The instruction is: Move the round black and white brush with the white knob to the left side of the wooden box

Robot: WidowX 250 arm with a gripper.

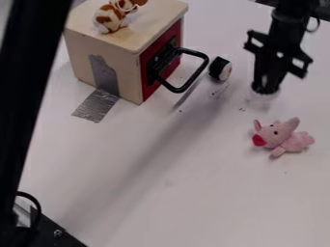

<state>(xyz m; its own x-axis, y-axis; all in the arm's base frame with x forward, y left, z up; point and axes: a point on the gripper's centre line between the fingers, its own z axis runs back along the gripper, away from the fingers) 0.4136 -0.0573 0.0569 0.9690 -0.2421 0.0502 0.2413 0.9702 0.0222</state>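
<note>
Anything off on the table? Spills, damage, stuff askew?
Dark specks dot the white table near the box's handle and the gripper; crumbs or marks, can't tell which. The tape from box to table is wrinkled and looks makeshift. Nothing plainly broken.

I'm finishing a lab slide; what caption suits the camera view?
Black gripper above a white table, near a pink pig; a spotted plush sits on a wooden box.
</note>
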